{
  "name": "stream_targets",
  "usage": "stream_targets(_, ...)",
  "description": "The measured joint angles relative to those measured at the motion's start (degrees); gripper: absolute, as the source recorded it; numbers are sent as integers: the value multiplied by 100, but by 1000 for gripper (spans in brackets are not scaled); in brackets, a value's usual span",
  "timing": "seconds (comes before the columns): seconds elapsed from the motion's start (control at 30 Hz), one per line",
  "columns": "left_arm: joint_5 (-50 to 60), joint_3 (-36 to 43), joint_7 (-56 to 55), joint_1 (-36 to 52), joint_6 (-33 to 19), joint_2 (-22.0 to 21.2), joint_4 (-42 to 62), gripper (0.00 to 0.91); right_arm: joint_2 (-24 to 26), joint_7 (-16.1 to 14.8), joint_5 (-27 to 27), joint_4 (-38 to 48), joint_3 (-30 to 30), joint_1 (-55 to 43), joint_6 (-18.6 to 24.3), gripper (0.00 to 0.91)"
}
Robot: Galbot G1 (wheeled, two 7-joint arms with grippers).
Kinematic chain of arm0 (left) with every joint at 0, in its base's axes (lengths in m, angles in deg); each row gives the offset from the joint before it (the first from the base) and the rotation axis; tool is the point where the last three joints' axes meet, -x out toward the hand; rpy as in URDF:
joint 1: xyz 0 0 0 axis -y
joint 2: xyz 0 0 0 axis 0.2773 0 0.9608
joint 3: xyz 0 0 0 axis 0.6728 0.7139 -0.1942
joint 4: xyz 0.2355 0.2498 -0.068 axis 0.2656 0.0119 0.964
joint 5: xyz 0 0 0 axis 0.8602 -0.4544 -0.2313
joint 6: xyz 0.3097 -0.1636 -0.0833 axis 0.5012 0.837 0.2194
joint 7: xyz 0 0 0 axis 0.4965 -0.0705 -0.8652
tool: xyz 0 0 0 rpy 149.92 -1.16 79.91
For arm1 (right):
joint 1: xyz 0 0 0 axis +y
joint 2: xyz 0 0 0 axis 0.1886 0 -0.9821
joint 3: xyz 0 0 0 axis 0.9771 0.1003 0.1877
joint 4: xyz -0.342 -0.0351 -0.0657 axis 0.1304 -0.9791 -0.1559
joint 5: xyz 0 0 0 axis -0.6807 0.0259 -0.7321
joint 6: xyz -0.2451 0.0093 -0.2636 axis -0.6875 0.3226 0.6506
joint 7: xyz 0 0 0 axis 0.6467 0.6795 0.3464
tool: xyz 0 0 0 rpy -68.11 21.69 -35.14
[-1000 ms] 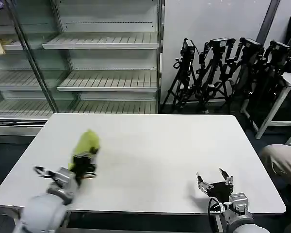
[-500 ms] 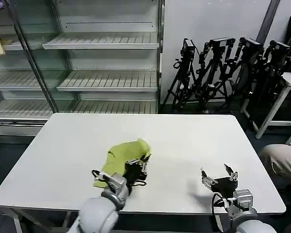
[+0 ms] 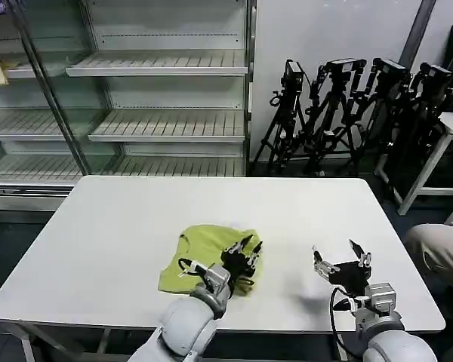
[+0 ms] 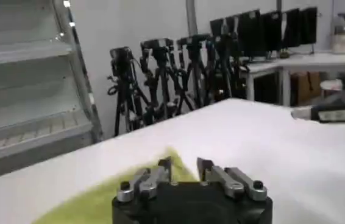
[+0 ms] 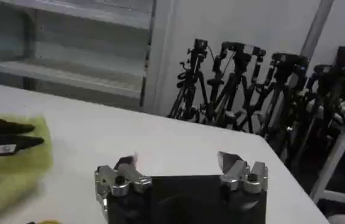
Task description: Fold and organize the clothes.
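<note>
4 tripods [image 3: 362, 113] behind T-shirt [image 3: 204, 253]

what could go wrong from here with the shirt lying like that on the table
The lime T-shirt lies mostly flat but crooked near the front edge of the white table, so a fold begun now would likely come out uneven. The left gripper is open right above the cloth and could snag or drag it. The right gripper, open and off to the side, holds nothing, so the shirt may slide when pulled.
</note>
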Motion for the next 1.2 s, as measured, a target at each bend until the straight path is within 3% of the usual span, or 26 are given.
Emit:
stream_targets(0.5, -447, -319, -115, 235, -201, 16, -13, 907, 34, -69, -17, 100, -35, -283, 232, 907)
stream_targets(0.83, -541, -1668, 184, -385, -796, 372, -503, 907, -98, -161, -82, 249, 330, -494, 332, 907)
stream_targets(1.2, -599, -3039, 398, -1209, -1396, 427, -821, 907, -340, -471, -159, 837, 1219, -966, 351, 907)
